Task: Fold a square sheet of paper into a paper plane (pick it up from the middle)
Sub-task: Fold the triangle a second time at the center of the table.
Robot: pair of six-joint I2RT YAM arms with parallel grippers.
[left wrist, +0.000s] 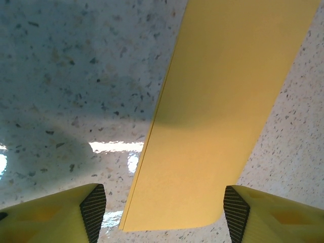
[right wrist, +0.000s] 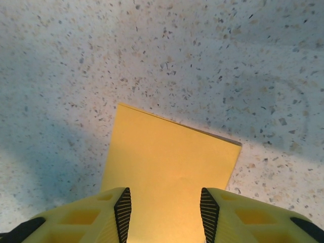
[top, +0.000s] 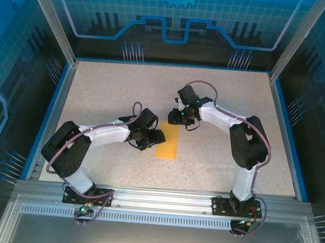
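Observation:
The orange-yellow sheet of paper lies flat on the speckled table, folded into a narrow rectangle with a doubled edge along one long side. My left gripper hovers at its left side. In the left wrist view this gripper is open, its yellow fingers straddling the end of the paper. My right gripper is over the far end. In the right wrist view it is open too, with the paper lying beneath the gap. No pointed dart shape is in view.
The table is bounded by a raised blue rim and see-through walls on three sides. An aluminium rail with both arm bases runs along the near edge.

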